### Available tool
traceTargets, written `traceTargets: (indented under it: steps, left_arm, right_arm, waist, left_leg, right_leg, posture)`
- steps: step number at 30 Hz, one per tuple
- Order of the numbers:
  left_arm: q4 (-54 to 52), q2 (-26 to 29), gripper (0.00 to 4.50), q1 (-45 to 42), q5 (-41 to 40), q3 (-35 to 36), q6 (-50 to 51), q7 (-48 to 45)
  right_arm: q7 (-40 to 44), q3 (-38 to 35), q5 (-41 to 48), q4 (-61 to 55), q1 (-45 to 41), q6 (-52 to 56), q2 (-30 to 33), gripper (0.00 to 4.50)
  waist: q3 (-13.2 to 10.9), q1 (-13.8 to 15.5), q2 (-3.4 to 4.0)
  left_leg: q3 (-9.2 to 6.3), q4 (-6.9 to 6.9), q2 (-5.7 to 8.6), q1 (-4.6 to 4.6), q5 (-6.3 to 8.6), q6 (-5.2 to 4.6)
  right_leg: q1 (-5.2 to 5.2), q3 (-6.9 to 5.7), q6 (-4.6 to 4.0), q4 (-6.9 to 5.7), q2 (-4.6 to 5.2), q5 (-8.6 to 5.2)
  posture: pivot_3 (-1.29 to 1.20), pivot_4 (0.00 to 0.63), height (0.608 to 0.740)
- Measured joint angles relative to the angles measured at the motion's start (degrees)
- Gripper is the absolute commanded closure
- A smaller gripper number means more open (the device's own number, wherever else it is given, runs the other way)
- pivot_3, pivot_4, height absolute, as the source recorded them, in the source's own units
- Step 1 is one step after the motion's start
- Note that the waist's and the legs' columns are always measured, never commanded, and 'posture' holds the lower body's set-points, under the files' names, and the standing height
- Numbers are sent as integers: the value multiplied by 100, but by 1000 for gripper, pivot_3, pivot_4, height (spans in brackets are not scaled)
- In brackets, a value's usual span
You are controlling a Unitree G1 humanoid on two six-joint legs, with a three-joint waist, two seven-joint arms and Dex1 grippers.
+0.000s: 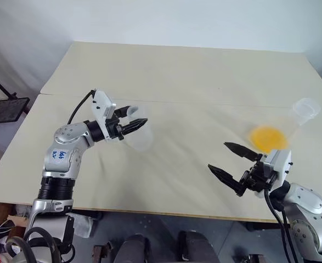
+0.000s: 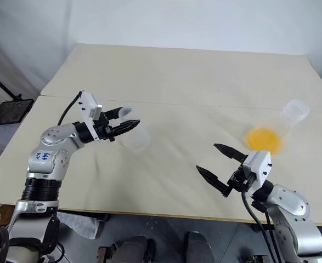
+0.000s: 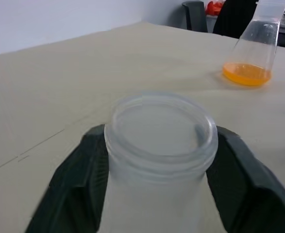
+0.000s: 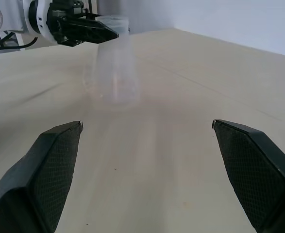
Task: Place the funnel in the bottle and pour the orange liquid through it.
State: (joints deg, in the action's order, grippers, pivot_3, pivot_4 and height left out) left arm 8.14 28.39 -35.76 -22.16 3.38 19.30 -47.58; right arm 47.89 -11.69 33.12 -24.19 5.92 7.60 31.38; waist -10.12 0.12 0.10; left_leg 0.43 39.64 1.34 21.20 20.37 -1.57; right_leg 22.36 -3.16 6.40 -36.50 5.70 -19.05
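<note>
From the head camera I see my left hand (image 1: 131, 122) at the neck of the frosted bottle (image 1: 140, 135), which stands on the tabletop (image 1: 193, 71). My left wrist camera shows what that view can't: both fingers (image 3: 79, 179) pressed against the neck, one on each side, gripping it. The orange liquid (image 1: 268, 137) sits in the clearer flask (image 1: 300, 115), well apart toward my right. My right hand (image 1: 226, 160) is spread wide, holding nothing.
</note>
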Motion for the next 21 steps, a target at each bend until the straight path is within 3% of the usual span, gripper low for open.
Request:
traceTargets:
  steps: [11, 21]
  left_arm:
    - [412, -109, 2078, -346, 34, -159, -81, -489]
    - [1127, -1383, 2078, -1351, 332, -1274, -634, -1296]
  right_arm:
    - [-250, -255, -41, -139, 330, -22, -15, 0]
    - [-498, -1471, 21, -906, 1904, -36, -112, 0]
  waist:
    - [0, 84, 0]
    - [0, 143, -1]
  left_leg:
    - [0, 6, 7, 4, 0, -1]
    - [6, 17, 16, 9, 8, -15]
  right_leg:
    - [-1, -1, 0, -1, -1, 0]
    - [-3, -1, 5, -1, -20, 1]
  posture:
    - [0, 150, 740]
    - [0, 150, 740]
